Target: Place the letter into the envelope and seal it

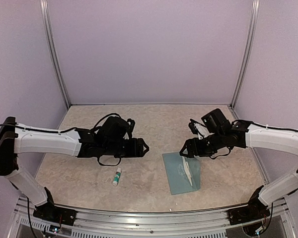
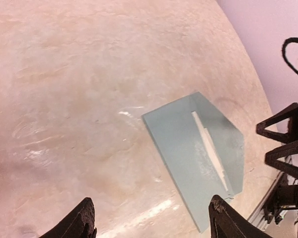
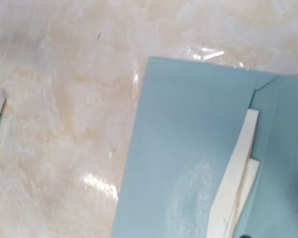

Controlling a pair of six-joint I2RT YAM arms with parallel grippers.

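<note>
Lying near the right tool (image 1: 185,150), the envelope (image 1: 178,174); letter (image 1: 189,171) seemingly poking out

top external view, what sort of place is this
Probably a lab robot test cell, not a home or office: plain lilac walls held by aluminium posts box in a marble-pattern table, and two robot arms are bolted to a metal rail at its near edge.

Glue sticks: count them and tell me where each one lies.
1. The glue stick lies on the table near the front edge, left of the envelope. The arms cover some tabletop, so another could be hidden.
</note>
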